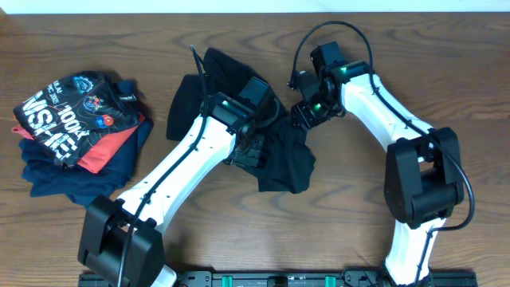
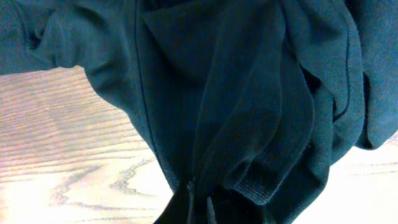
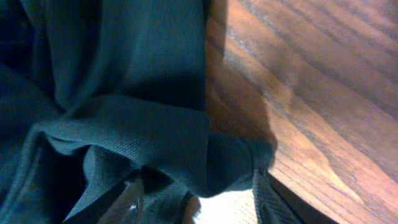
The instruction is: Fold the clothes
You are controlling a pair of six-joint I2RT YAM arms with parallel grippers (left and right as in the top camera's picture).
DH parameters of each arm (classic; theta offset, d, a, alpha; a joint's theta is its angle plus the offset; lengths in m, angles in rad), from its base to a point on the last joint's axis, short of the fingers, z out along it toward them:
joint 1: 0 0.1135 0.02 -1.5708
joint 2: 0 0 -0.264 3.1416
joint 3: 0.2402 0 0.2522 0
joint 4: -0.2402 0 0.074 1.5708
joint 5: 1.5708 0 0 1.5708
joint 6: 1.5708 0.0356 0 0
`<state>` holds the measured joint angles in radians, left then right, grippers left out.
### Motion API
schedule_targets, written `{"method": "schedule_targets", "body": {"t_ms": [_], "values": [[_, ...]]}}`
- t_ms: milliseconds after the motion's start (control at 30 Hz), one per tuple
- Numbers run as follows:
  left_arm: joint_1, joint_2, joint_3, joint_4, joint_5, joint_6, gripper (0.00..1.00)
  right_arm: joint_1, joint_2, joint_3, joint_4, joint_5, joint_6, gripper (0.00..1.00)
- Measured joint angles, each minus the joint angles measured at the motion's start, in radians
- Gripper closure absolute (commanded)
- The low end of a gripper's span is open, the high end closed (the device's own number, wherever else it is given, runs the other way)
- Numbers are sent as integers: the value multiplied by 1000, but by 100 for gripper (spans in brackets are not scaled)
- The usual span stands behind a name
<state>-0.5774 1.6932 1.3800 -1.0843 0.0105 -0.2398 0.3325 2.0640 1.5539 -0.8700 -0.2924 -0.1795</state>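
Note:
The black polo shirt [image 1: 288, 171] lies crumpled in a heap at the middle of the table. My left gripper [image 1: 250, 151] is raised above the table at the heap's middle. In the left wrist view its fingers [image 2: 199, 208] are close together and pinch a bunch of the shirt's fabric [image 2: 249, 93]. My right gripper [image 1: 305, 114] is at the shirt's upper right edge. In the right wrist view its fingers [image 3: 196, 202] are wide apart, and a rolled fold of the shirt [image 3: 124, 93] lies between them. Collar, buttons and logo are hidden.
A pile of other clothes sits at the left: a black tee with white lettering [image 1: 68, 112] on top of red and navy garments [image 1: 68, 179]. Bare wooden table [image 1: 454, 72] surrounds the shirt.

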Motion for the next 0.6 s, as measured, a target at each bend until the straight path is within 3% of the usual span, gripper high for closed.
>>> {"method": "schedule_targets", "body": {"t_ms": [67, 167, 200, 367, 600], "values": [[0, 0, 0, -1, 0, 0, 94, 6, 16, 0, 1, 1, -10, 67], [0, 0, 0, -1, 0, 0, 94, 15, 34, 0, 8, 3, -16, 96], [0, 0, 0, -1, 0, 0, 94, 18, 37, 0, 12, 3, -19, 99], [0, 0, 0, 5, -14, 0, 94, 16, 40, 0, 16, 98, 16, 99], [20, 0, 2, 132, -145, 0, 94, -114, -12, 97, -107, 576, 173, 99]]}}
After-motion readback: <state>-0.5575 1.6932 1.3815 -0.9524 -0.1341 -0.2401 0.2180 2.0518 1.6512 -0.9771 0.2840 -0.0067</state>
